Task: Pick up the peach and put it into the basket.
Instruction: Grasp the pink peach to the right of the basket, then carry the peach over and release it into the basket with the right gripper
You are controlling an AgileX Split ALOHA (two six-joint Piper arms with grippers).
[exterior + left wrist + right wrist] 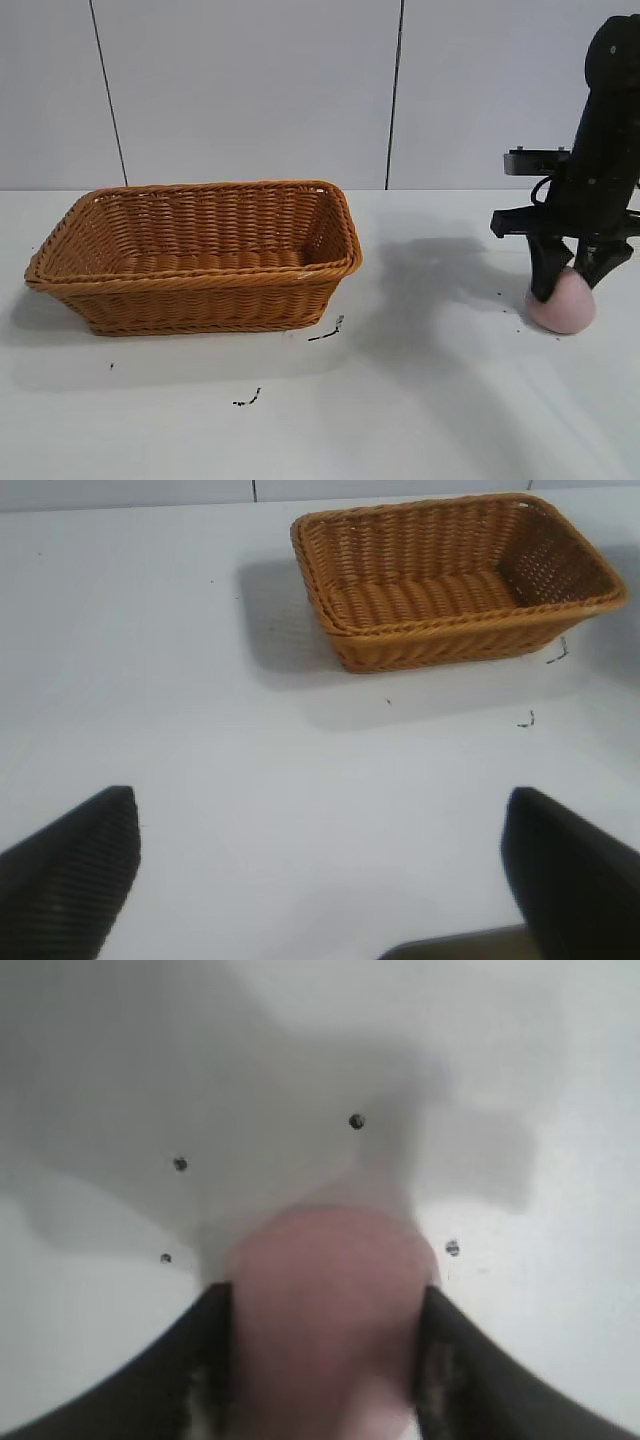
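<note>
Peach on the table at the far right, well apart from the basket on the left; my right gripper straddles its top, fingers against its sides. Left wrist view: my left gripper hangs open over bare table, basket beyond. Right wrist view: fingers press the peach's flanks; it looks light and bruisable, so I'd squeeze gently at its widest part.

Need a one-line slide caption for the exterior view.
Right gripper straddles the peach on the table, far from the empty basket.
</note>
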